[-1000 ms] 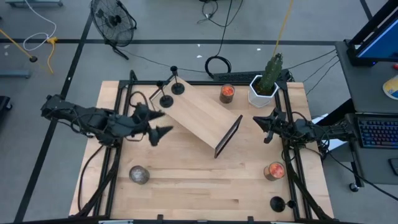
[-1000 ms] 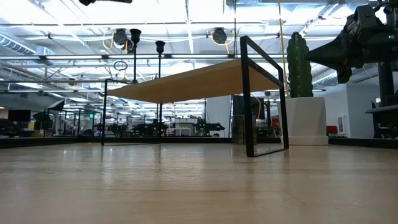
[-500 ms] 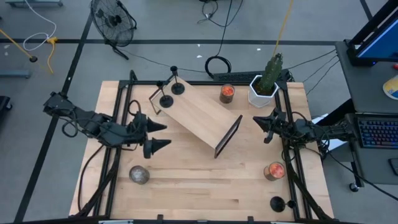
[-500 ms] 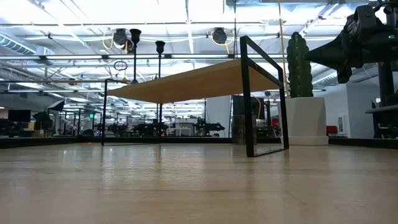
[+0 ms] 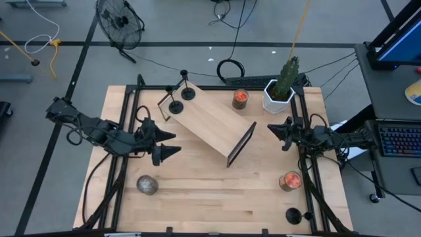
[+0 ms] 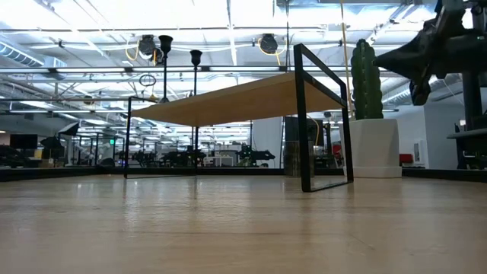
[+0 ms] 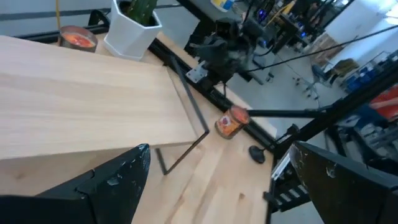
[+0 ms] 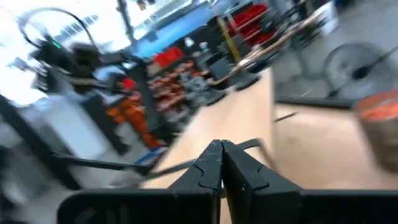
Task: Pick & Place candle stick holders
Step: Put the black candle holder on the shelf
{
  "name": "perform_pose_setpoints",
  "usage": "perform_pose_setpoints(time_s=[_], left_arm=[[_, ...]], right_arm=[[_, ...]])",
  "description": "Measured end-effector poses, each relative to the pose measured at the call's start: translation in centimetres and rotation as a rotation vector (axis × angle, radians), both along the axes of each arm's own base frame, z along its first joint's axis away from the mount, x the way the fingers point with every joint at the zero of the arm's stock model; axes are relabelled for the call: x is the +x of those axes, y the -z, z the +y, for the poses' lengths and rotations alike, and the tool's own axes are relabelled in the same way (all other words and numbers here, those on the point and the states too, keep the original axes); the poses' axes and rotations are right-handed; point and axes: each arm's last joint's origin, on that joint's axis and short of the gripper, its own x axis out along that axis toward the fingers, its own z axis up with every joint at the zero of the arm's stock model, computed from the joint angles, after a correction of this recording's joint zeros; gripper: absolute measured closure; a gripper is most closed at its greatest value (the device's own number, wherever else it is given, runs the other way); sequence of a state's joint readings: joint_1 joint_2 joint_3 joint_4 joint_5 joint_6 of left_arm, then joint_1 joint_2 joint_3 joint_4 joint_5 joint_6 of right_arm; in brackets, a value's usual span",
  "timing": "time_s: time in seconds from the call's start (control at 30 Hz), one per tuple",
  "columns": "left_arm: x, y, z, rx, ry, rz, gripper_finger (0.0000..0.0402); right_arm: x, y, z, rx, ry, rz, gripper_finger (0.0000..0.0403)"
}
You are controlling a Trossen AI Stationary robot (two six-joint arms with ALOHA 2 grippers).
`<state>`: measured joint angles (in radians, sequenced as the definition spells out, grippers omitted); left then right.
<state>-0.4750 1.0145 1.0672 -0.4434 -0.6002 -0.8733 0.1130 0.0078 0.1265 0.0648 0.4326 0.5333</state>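
Left gripper [image 5: 170, 143] spread wide, holding nothing, bare tabletop below; slanted light wooden black-framed shelf [image 5: 212, 122] just beyond; right gripper [image 5: 274, 133] closed, empty

This is a robotics lab inside a large open industrial hall. The wooden table [image 5: 210, 197] stands on a grey concrete floor marked with dark tape lines, with loose cables [image 5: 230, 66] trailing across it and a floor fan [image 5: 120, 21] nearby. A computer keyboard [image 5: 400, 138] sits on a desk at the side. The low view looks out under a high ceiling of long strip lights [image 6: 114, 15] and exposed beams, over rows of other workstations. The right wrist view shows red storage bins [image 8: 168, 59] on racks.
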Motion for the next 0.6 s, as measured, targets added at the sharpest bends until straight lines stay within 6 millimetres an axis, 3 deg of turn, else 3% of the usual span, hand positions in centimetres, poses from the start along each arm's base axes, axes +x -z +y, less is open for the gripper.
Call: perform_pose_setpoints(time_s=[0.27,0.47,0.6], left_arm=[[-1.3,1.2,-0.6,0.172,-0.096,0.102,0.0009],[-2.5,1.7,-2.0,0.263,-0.146,0.102,0.0009],[-3.1,3.5,-3.1,0.284,-0.160,0.091,0.0009]], right_arm=[[0.0,-1.0,0.4,0.020,-0.155,-0.118,0.0399],[-0.4,-3.1,0.6,-0.085,-0.214,-0.258,0.0399],[-0.4,-5.0,0.7,-0.117,-0.230,-0.267,0.0399]])
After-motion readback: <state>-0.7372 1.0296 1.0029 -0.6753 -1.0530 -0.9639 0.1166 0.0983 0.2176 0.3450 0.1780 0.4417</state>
